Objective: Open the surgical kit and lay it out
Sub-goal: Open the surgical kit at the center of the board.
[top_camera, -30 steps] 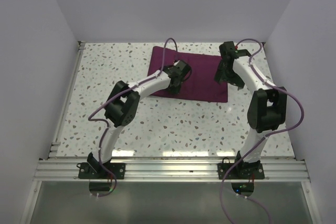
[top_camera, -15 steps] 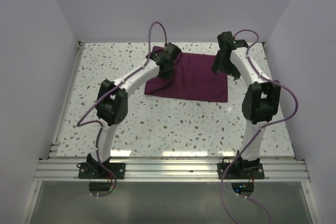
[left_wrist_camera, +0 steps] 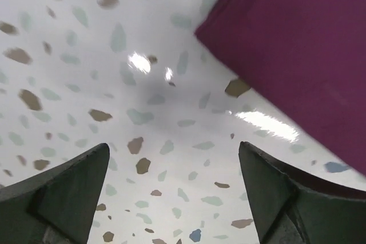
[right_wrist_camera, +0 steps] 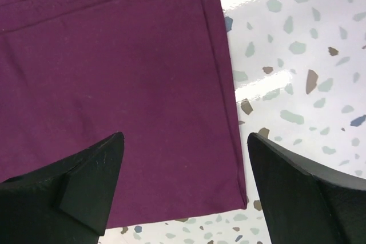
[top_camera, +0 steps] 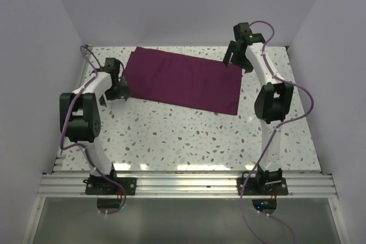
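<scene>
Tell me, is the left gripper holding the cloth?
No, the left gripper stands open over bare table, the cloth off to its side.

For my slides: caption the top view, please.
Both open: left gripper beside, right gripper above the cloth spread on the table.

No text, label, brand, number or sign can be read on the cloth wrap (top_camera: 183, 81) or the table (top_camera: 189, 135).

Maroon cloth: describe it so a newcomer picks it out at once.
Look at the white speckled table inside the pale-walled booth. On its far half lies a maroon cloth, spread flat as a long rectangle. It is the only flat sheet on that surface.
</scene>
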